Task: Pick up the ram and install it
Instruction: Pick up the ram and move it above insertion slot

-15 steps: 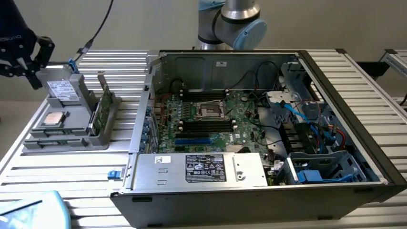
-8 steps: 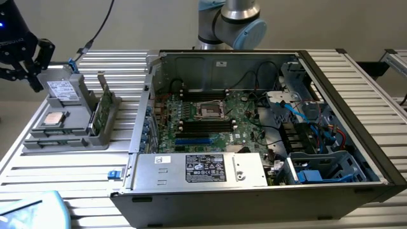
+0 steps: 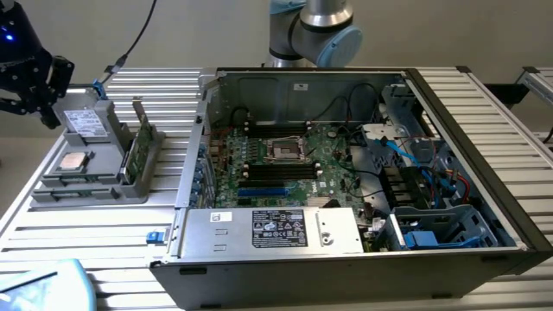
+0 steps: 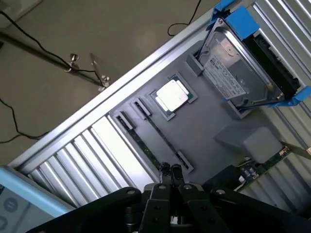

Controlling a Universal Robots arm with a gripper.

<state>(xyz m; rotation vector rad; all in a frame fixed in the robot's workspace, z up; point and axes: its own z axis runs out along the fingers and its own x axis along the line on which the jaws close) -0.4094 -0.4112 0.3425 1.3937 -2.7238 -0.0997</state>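
One ribbed metal table (image 3: pixel 82 249), beige floor (image 4: pixel 97 29), closed hand (image 4: pixel 170 171) over tray (image 4: pixel 209 133)

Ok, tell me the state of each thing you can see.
gripper: shut, holding nothing
ram: standing on edge in the tray, not picked up
processor: lying flat in the tray
hard drive: propped tilted in the tray
computer case: open, side panel off

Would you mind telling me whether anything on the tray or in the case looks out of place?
Nothing stands out: the processor, hard drive and green card sit in their holders on the gray tray, and the shut gripper hovers above it.
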